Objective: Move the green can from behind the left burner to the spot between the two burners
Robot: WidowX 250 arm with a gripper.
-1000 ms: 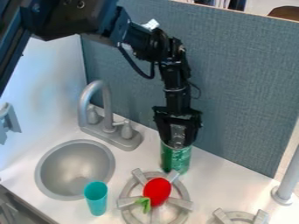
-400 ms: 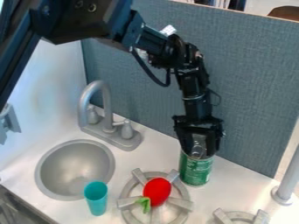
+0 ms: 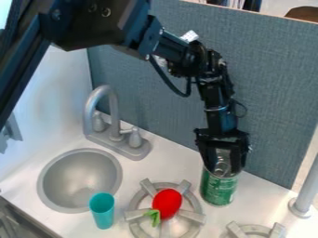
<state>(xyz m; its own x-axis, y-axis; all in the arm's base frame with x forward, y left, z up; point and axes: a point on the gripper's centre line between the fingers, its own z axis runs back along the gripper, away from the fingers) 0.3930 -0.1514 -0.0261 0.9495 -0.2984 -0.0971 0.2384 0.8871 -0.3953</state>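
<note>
The gripper (image 3: 222, 168) is at the right of centre, shut on the upper part of a green can (image 3: 218, 189), one finger at either side of its silver top. The can is upright, behind and to the right of the near burner; whether its base touches the counter I cannot tell. On that burner (image 3: 138, 201) lies a red strawberry-like toy (image 3: 167, 203) with a green leafy end (image 3: 153, 217). A teal cup (image 3: 102, 211) stands at the front edge of the sink.
A round grey sink (image 3: 55, 162) and a grey faucet (image 3: 104, 95) are at the left. Another burner (image 3: 277, 230) is at the lower right, near a grey post (image 3: 308, 186). A blue-grey panel (image 3: 267, 93) rises behind the counter.
Together, gripper and can have moved to the right and a little toward the front, from behind the near burner. The cup and the red toy have stayed where they were.
</note>
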